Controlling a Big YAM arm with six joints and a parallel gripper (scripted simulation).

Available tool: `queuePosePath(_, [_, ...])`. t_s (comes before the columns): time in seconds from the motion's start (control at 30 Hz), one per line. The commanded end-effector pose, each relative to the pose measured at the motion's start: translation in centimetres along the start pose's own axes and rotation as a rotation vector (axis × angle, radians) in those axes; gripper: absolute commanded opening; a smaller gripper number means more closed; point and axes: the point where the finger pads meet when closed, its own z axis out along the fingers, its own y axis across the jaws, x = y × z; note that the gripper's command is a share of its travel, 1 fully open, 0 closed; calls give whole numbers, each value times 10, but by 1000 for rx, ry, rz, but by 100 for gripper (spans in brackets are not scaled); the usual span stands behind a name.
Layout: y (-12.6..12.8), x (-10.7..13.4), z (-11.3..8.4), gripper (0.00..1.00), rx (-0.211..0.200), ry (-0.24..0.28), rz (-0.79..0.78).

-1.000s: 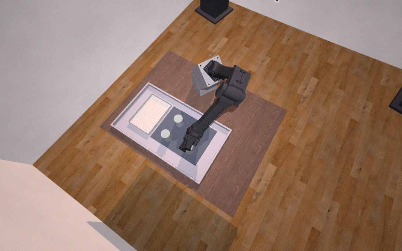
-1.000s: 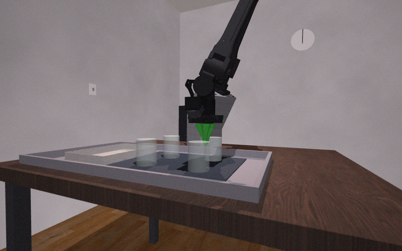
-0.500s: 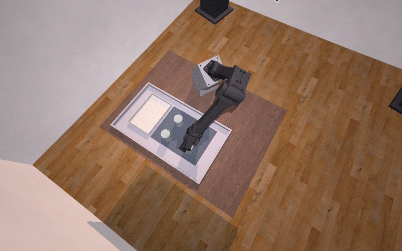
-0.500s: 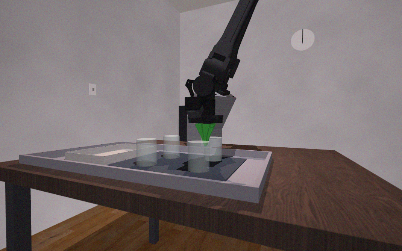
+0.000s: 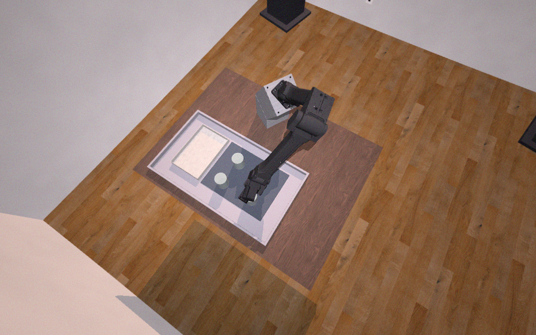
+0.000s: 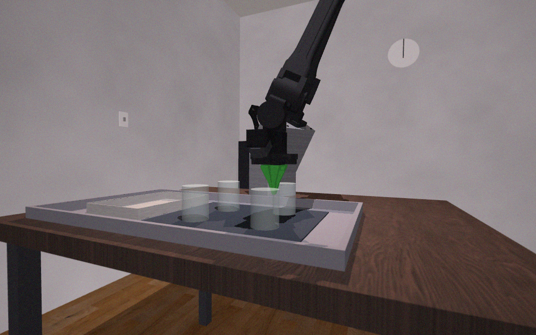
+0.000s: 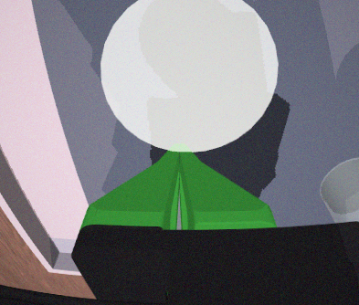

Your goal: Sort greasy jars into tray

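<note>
Glass, pale and thin-looking, is what we have to handle: the nearest jar point(image 5: 254, 198) point(image 6: 264, 210) point(image 7: 189, 68) stands upright on the dark mat point(image 5: 261, 210) point(image 6: 291, 232) point(image 7: 310, 68), with the other three jars point(image 5: 237, 158) point(image 6: 195, 203) point(image 7: 351, 187) also on it. Our pincer point(image 5: 248, 198) point(image 6: 274, 192) point(image 7: 179, 153) is closed on nothing, its tips close together at the jar's upper edge; whether they touch, we cannot tell. The tray point(image 5: 201, 151) point(image 6: 114, 210) holds no jar, and it sits beside the mat on the rimmed counter point(image 5: 279, 207) point(image 6: 332, 228).

We judge the jars light, stiff and perhaps fragile. Grease gives no visible clue, so a slow push should compare how easily each slides. We would push lower on the wall, since force near the top could tip a clean, clinging jar. For a lift, we would open wide and centre across the jar's sides around mid-height, squeezing evenly: a greasy wall may slip downward or squirt from an off-centre grip.
</note>
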Motion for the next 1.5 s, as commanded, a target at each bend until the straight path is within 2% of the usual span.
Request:
queuePosePath(0.0, [2,-19,-3,0,-5,-25,-5])
queuePosePath(1.47, [2,-24,-3,0,-5,-25,-5])
